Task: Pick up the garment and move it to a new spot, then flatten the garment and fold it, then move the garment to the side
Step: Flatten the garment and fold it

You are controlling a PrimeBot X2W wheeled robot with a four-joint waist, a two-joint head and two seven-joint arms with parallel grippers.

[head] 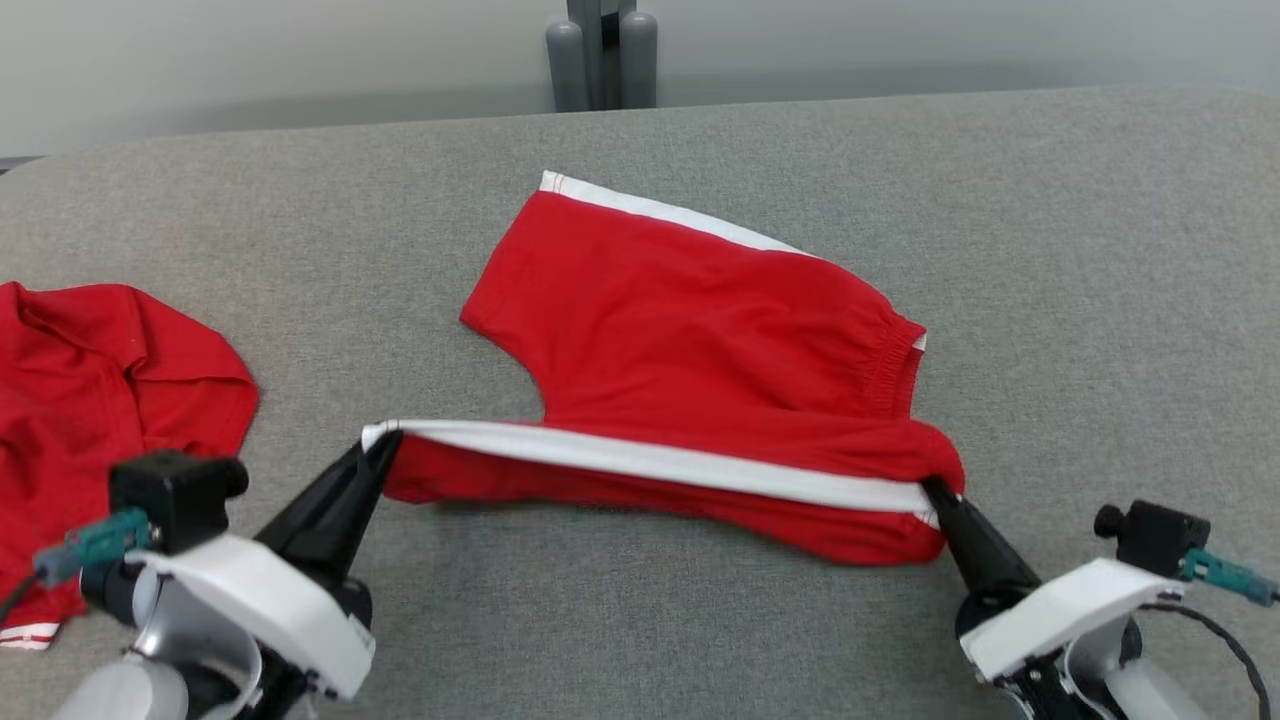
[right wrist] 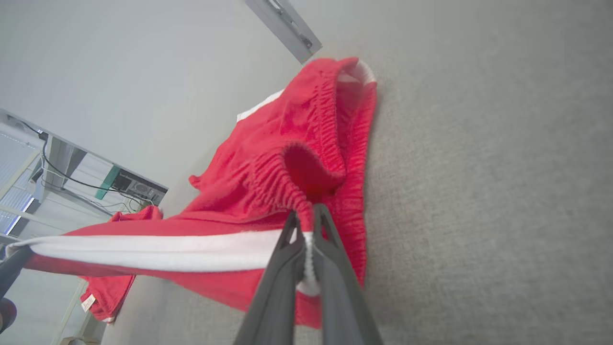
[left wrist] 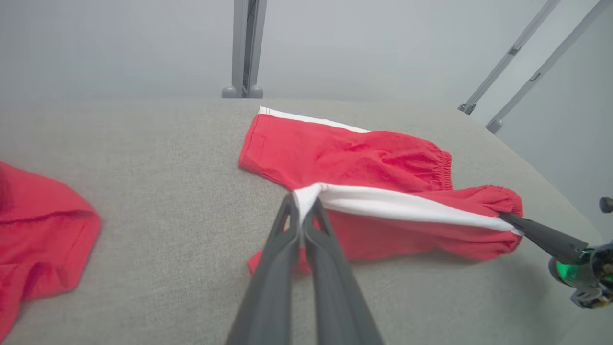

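left gripper [head: 388, 442] and right gripper [head: 932, 487] clamp the shorts [head: 680, 330] by the stripe [head: 650, 460]; another red garment [head: 100, 380] lies apart

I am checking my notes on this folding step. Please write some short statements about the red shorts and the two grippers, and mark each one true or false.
1. The left gripper has its jaws shut on one end of the white stripe of the red shorts. True.
2. The right gripper hangs open, apart from the shorts. False: its jaws are shut on the waistband end of the stripe.
3. A second red garment lies on the grey table, at the robot's left. True.
4. The shorts lie wholly flat on the table. False: the near striped edge is raised and stretched between the two grippers.
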